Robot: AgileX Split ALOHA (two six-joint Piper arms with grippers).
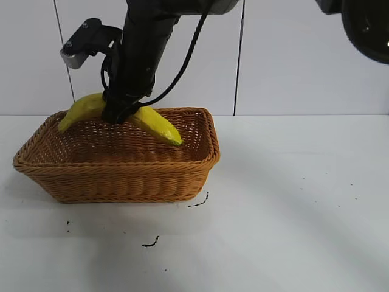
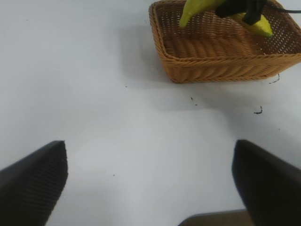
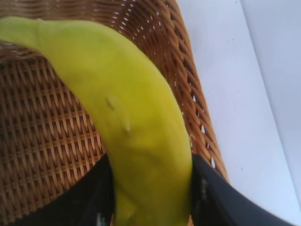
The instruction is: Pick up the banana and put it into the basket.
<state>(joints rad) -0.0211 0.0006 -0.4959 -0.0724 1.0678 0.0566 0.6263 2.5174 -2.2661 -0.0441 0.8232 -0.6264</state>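
Observation:
The yellow banana [image 1: 157, 125] is held over the back part of the tan wicker basket [image 1: 121, 180], at about rim height, with one end dipping below the rim. My right gripper [image 1: 118, 112] is shut on the banana's middle. In the right wrist view the banana [image 3: 127, 103] sits clamped between the black fingers of that gripper [image 3: 153, 188], with the basket's weave [image 3: 42, 132] under it. My left gripper [image 2: 149, 146] is open and empty over bare table. It sees the basket [image 2: 211, 66] and the banana [image 2: 195, 9] far off.
The basket stands on a white table [image 1: 292, 201] with a few small black marks [image 1: 197, 202] in front of it. A white panelled wall runs behind. A dark arm part [image 1: 364, 27] fills the exterior view's upper right corner.

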